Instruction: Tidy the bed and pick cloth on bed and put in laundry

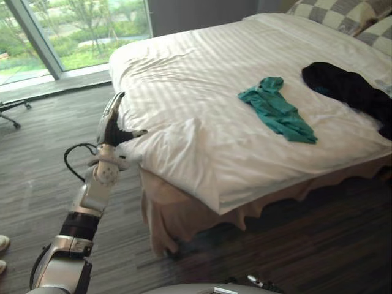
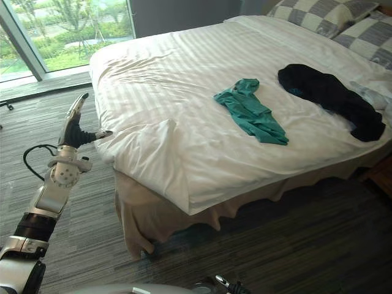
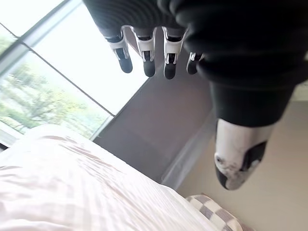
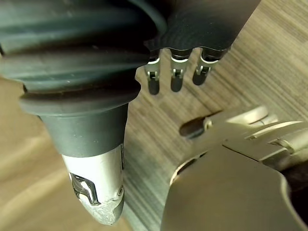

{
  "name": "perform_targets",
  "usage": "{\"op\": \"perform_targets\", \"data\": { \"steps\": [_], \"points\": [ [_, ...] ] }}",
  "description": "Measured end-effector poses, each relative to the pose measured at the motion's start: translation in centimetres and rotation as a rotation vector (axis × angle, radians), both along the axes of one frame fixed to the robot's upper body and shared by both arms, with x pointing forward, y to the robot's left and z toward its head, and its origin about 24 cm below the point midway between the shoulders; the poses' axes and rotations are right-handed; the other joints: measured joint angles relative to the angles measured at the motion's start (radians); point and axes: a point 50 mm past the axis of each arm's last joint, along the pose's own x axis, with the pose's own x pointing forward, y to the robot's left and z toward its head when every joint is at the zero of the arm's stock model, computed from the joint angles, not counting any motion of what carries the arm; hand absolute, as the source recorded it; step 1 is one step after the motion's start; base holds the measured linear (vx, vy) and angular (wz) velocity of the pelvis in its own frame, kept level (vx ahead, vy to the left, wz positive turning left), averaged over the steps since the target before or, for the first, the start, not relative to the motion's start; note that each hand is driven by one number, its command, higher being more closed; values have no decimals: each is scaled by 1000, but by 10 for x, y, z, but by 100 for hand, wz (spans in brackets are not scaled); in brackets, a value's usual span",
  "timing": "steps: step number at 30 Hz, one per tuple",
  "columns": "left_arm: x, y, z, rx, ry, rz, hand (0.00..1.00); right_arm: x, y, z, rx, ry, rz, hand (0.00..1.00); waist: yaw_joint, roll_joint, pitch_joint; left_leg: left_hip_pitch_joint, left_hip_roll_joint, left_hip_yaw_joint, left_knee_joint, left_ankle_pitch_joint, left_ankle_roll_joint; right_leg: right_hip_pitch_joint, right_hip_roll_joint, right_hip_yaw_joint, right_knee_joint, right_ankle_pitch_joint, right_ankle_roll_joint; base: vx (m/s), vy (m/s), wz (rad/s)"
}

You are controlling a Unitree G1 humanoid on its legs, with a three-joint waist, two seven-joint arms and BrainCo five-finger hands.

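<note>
A teal cloth (image 1: 278, 110) lies crumpled on the white striped bed (image 1: 202, 73), towards its near side. A black garment (image 1: 346, 89) lies to its right, close to the pillows. My left hand (image 1: 112, 122) is raised beside the bed's near left corner, fingers straight and open, thumb pointing at the duvet edge, holding nothing. In the left wrist view its fingers (image 3: 149, 60) hang straight above the bed (image 3: 72, 192). My right hand (image 4: 173, 72) hangs over the wooden floor with relaxed fingers and nothing in it.
Checked pillows (image 1: 334, 15) rest at the head of the bed. A beige bed skirt (image 1: 184, 214) hangs below the duvet. A large window (image 1: 73, 30) stands behind the bed on the left. A person's shoes (image 1: 3, 251) show at the left edge.
</note>
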Motion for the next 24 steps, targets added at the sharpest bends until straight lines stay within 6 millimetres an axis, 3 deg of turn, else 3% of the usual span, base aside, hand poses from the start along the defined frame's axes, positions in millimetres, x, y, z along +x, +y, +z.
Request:
{"op": "perform_targets", "data": {
  "steps": [4, 9, 14, 20, 21, 24],
  "points": [
    [21, -35, 54, 109, -155, -83, 0, 9, 3, 1, 2, -24, 1, 0, -15, -1, 46, -172, 31, 4, 148, -39, 20, -157, -7, 30, 84, 23, 28, -129, -31, -11],
    [41, -48, 104, 229, -232, -74, 0, 37, 2, 9, -9, -110, 1, 0, -37, 1, 141, -396, 96, 3, 367, -107, 40, -355, 4, 59, 196, 22, 27, -210, -29, -13],
    [50, -59, 130, 351, -245, -52, 0, 55, 3, 20, -40, -213, -21, 0, -28, -1, 189, -533, 145, 14, 474, -132, 53, -486, 17, 81, 244, 42, 25, -146, -10, -13],
    [54, -73, 191, 419, -337, 20, 0, 82, 11, 38, -43, -377, -61, 0, -4, -16, 239, -661, 187, 19, 556, -153, 70, -589, 30, 91, 251, 76, 25, -93, -15, -9],
    [55, -72, 198, 416, -332, 37, 100, 85, 13, 41, -40, -401, -65, 0, -2, -17, 248, -675, 190, 18, 562, -152, 71, -598, 31, 90, 251, 80, 25, -56, -41, -3],
    [60, -72, 210, 388, -308, 86, 100, 95, 19, 49, -16, -469, -91, 0, 3, -22, 276, -705, 207, 16, 586, -161, 74, -618, 37, 83, 254, 84, 26, -49, -54, -2]
  ]
}}
